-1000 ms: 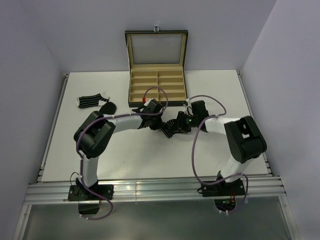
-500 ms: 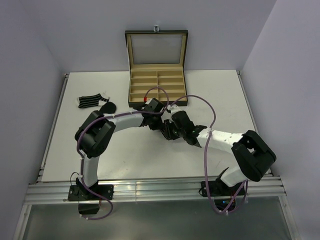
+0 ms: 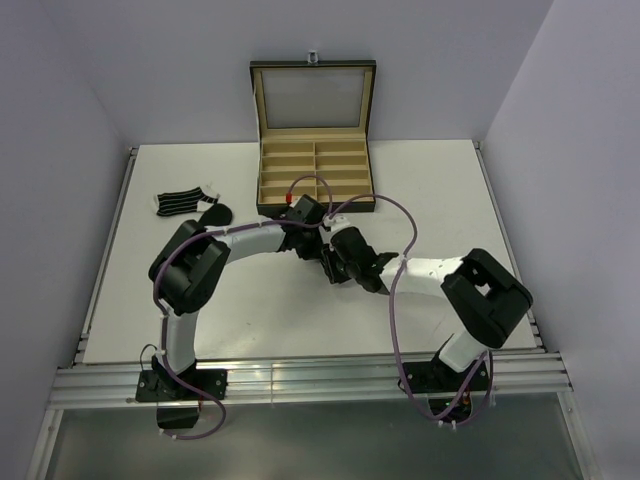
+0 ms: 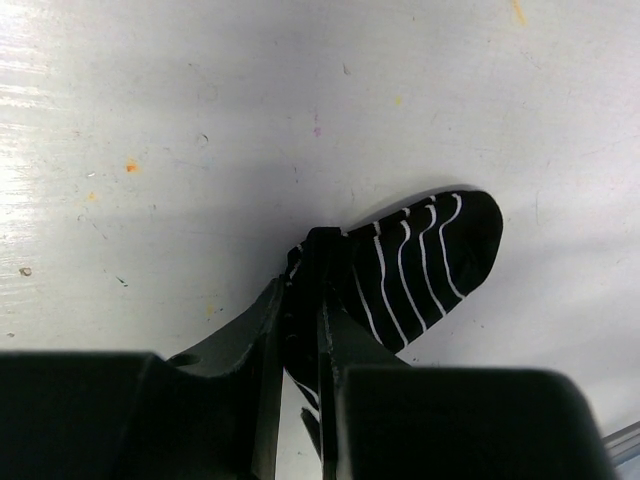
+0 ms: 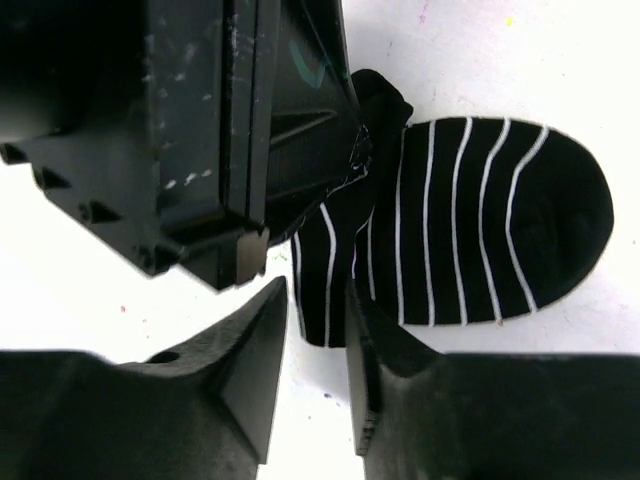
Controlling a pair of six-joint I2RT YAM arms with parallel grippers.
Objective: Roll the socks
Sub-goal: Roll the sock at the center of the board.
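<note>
Black striped sock (image 5: pixel 480 220), L tool (image 4: pixel 312 252) apparently pinching

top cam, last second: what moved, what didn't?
The right tool swung left and toward the near edge, ending close beside the left tool at the striped sock. Whether it grips the sock is unclear. Unchanged: the left tool stays clamped on that sock, and the two socks at far left and the box have not moved.

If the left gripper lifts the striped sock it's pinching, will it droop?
Probably floppy: the striped sock bunches into folds where the left gripper pinches it. Likely light: thin, flat fabric; pushed, it should wrinkle, not roll.
</note>
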